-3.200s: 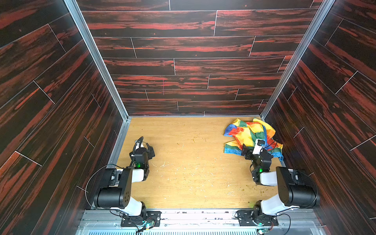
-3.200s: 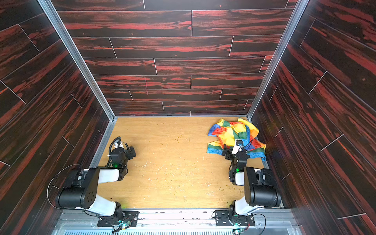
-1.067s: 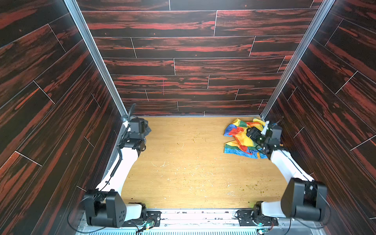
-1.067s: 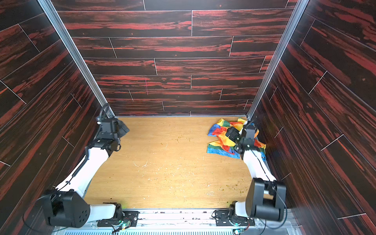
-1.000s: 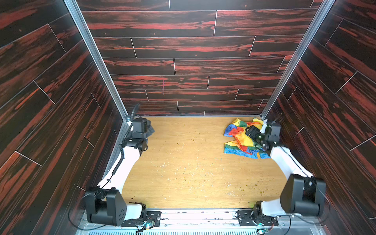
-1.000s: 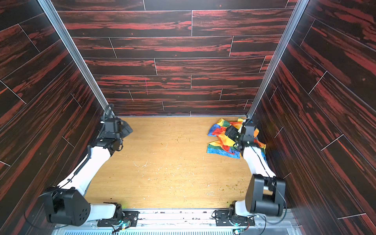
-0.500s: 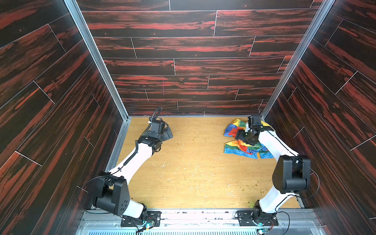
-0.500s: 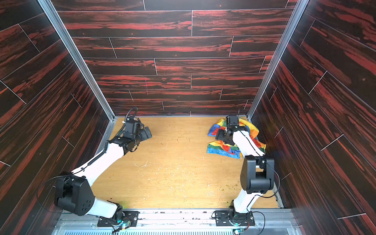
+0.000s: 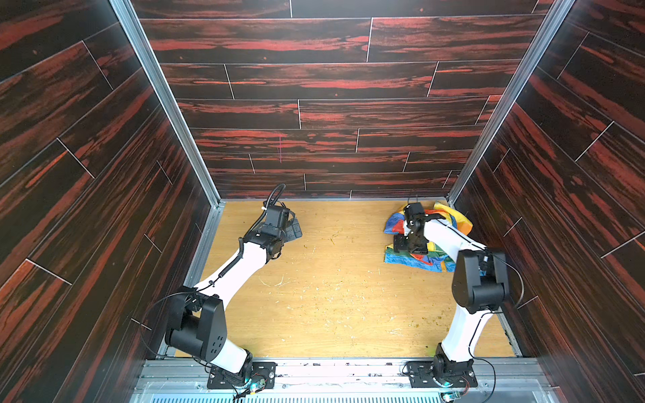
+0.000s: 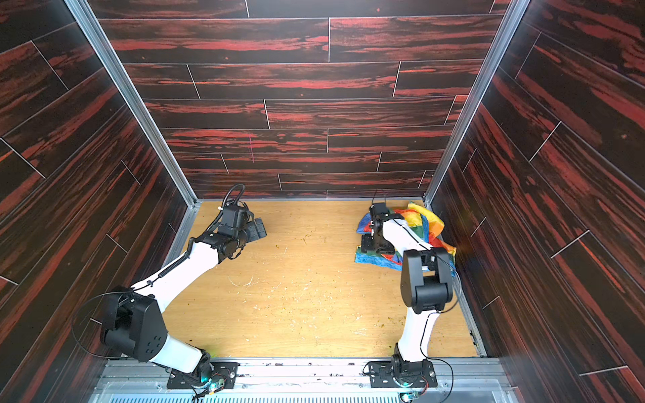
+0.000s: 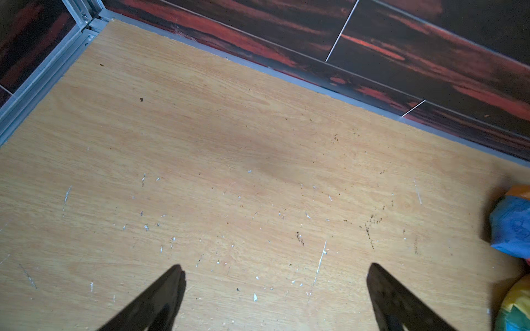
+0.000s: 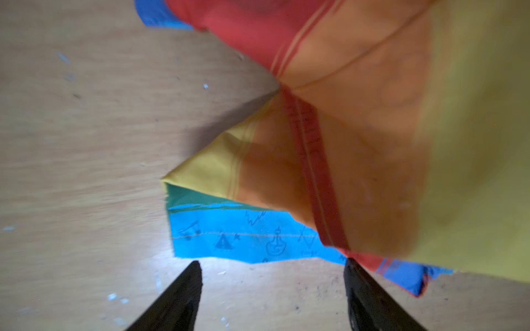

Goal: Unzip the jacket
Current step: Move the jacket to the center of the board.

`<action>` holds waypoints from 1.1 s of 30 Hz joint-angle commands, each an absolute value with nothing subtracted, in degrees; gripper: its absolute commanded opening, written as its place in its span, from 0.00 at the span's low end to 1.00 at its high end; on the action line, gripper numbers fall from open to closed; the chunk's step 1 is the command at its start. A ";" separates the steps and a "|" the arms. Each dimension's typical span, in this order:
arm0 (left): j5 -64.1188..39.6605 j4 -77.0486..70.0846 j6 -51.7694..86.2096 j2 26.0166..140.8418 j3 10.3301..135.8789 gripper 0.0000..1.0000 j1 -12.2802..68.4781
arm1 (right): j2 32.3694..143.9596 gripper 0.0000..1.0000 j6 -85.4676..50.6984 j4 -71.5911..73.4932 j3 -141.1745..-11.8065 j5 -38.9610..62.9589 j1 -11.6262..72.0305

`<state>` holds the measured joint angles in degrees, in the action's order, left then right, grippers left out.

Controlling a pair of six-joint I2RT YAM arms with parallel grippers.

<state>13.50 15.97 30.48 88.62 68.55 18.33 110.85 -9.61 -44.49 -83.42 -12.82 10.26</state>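
The jacket lies crumpled in the back right corner of the wooden floor, showing yellow, orange, red, green and blue patches. My right gripper hangs over its left edge. In the right wrist view the right gripper is open, with bare wood between its fingers and the jacket's blue hem just beyond the tips. My left gripper is open above bare floor at the back left. In the left wrist view the left gripper holds nothing, and the jacket is far off to one side.
Dark red wood-pattern walls close in the floor on three sides, with aluminium posts at the back corners. A metal rail runs along the front. The floor is scratched and speckled with crumbs.
My left arm swung from the left wall toward the back middle. My right gripper moved a short way left from about the jacket's middle to its left edge, and its jaws narrowed a little.
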 commanded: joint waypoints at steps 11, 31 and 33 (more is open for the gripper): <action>12.69 17.59 30.86 90.31 70.84 1.00 18.68 | 118.71 0.74 -2.90 -43.83 -88.99 -23.24 11.00; -5.27 12.52 28.66 94.03 71.39 0.98 25.56 | 118.24 0.79 -2.75 -41.92 -87.28 -14.89 10.99; -5.17 12.70 28.65 94.30 71.71 0.98 25.75 | 118.92 0.78 -3.02 -42.27 -87.49 -17.62 10.99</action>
<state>-4.51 13.32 28.93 94.06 69.32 25.78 118.28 -2.72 -42.15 -87.79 -17.15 10.92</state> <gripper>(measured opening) 0.985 0.781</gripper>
